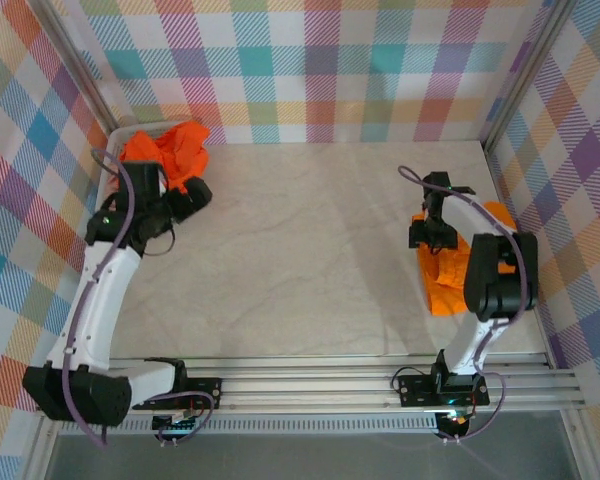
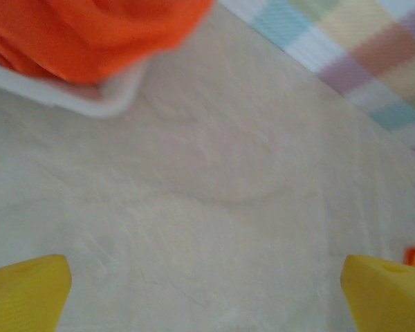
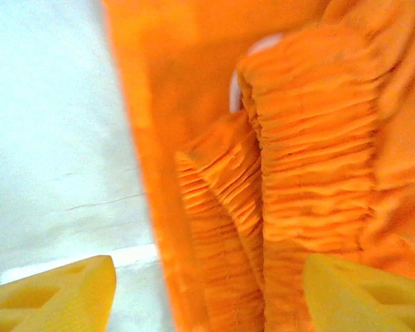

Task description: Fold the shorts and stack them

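At the far left corner a white basket (image 1: 113, 150) is sitting against the plaid wall (image 1: 40, 110), and crumpled shorts (image 1: 170, 148) are spilling over its rim. The left gripper (image 1: 188, 200) is hovering just beside the basket, over the table (image 1: 310, 250). In its wrist view the yellow fingers (image 2: 28, 290) are standing wide apart and gripping nothing, with the basket's rim and the orange heap lying ahead. Towards the right wall, a second pair (image 1: 448, 285) of orange shorts is lying flat on the table, and the right arm (image 1: 500, 275) is hiding part of it from above. The right gripper (image 1: 432, 235) is hanging over the far end of that pair. Its fingers (image 3: 55, 290) are parted, one over the table at the cloth's edge and the other over the cloth. The gathered waistband (image 3: 318, 159) is bunching up between them, unpinched, though whether either finger is touching it cannot be told.
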